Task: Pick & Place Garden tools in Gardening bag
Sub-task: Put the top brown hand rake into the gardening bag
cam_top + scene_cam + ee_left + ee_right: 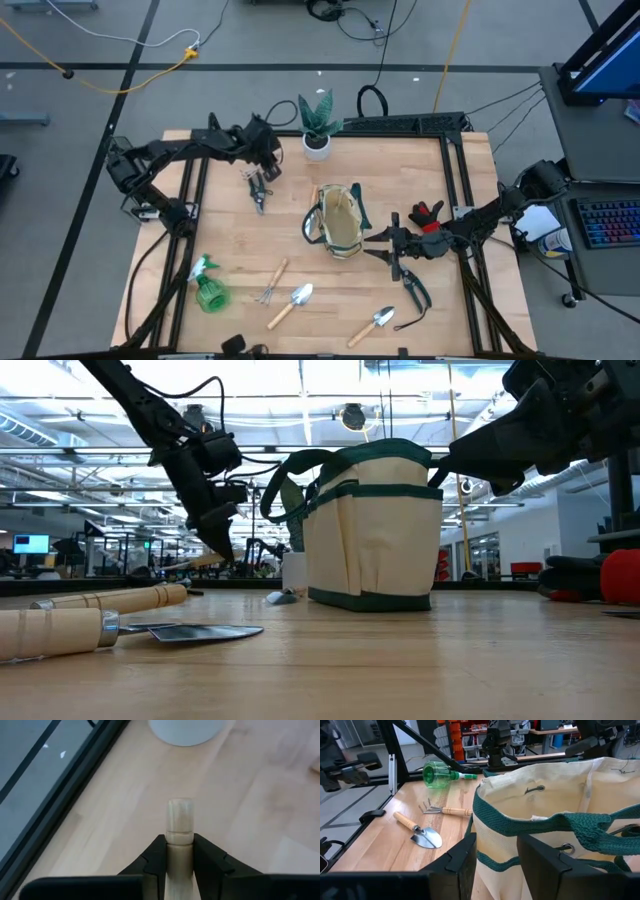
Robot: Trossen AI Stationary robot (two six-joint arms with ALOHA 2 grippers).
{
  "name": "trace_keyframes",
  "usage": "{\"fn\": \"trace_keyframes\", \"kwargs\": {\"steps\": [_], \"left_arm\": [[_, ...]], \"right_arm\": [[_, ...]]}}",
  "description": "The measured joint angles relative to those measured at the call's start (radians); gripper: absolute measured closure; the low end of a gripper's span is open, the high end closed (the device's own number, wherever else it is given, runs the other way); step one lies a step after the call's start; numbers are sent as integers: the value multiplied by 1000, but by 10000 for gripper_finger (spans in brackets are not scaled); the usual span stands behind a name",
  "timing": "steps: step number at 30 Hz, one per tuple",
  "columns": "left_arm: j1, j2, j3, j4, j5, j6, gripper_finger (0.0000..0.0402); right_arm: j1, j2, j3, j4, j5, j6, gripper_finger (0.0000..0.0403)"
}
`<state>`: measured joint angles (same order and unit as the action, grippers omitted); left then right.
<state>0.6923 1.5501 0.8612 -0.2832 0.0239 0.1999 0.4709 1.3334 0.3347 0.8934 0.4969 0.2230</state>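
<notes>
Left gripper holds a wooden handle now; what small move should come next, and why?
Probably carry it toward the gardening bag. The left gripper is shut on a wooden-handled tool near the white pot, apart from the bag, whose rim the right gripper is beside.

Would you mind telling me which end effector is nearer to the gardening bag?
The right end effector is nearer, at the gardening bag rim. The left end effector, gripping a wooden handle, is across the table near the plant pot.
</notes>
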Motion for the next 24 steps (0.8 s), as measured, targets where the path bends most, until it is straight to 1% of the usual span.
{"fn": "trace_keyframes", "kwargs": {"steps": [16,24], "left_arm": [[-143,0,0,9,0,-15,330],[-234,0,1,81,0,-27,331]], "right_arm": [[0,0,0,0,0,0,268],[0,0,0,0,0,0,268]]}}
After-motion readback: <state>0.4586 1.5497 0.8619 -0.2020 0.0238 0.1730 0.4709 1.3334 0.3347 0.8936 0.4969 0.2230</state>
